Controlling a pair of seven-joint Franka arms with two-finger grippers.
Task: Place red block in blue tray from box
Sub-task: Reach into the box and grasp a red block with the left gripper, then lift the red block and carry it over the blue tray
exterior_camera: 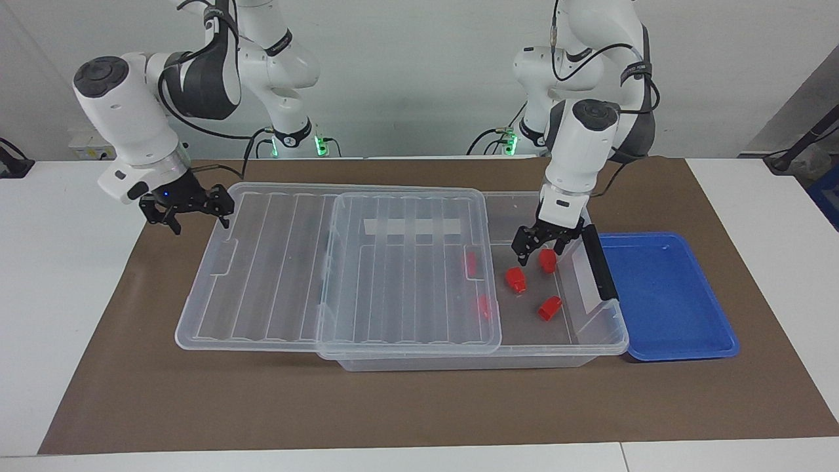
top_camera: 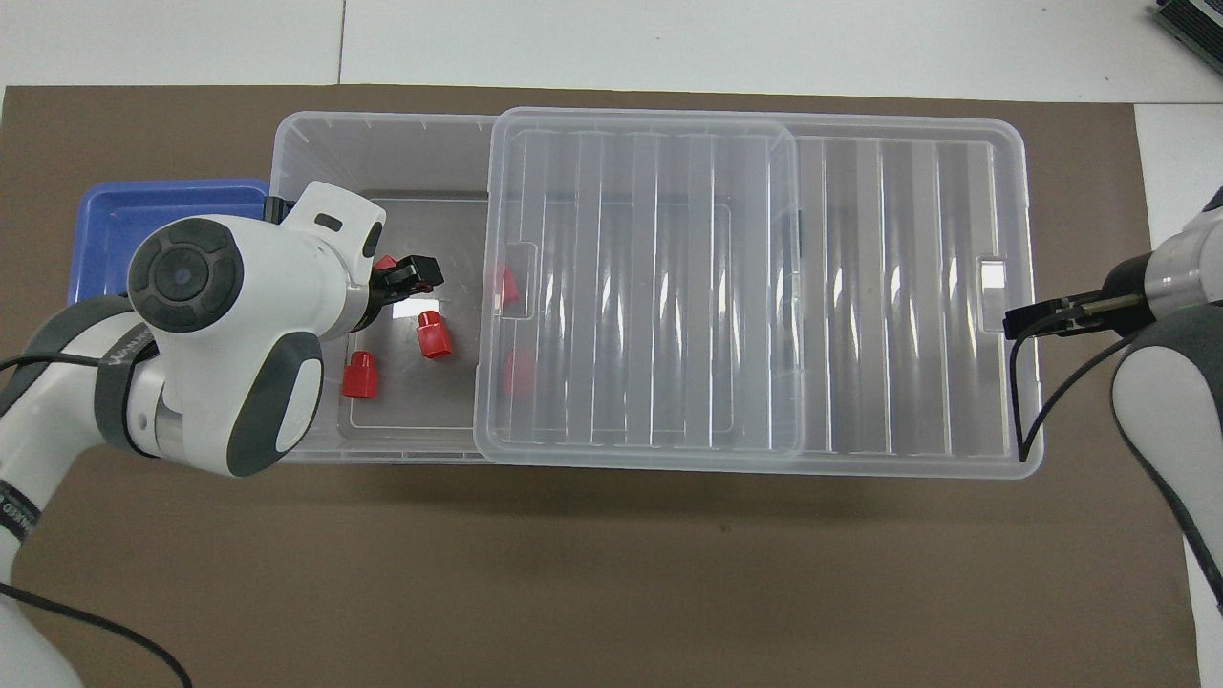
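Red block (exterior_camera: 547, 260), the one farthest toward the left arm's end, sits on the floor of the box (exterior_camera: 593, 344) in its uncovered part, close to the wall with the black latch (exterior_camera: 599, 261). With the box floor read as a clock in the facing view, this block is at about 1 o'clock of the open patch; a second block (exterior_camera: 516, 279) lies near the middle and a third (exterior_camera: 549, 307) at about 5 o'clock. Two more blocks (exterior_camera: 469, 263) show dimly through the clear lid (exterior_camera: 341, 269), which is slid toward the right arm's end and overhangs the box there.

Left gripper (exterior_camera: 539, 246) is down inside the box, fingers spread wide and empty, above the third block without clasping it. Right gripper (exterior_camera: 189, 211) hangs just off the lid's overhanging end, fingers spread, holding nothing; that arm is rising.

Blue tray (exterior_camera: 668, 298) lies against the latch end of the box.
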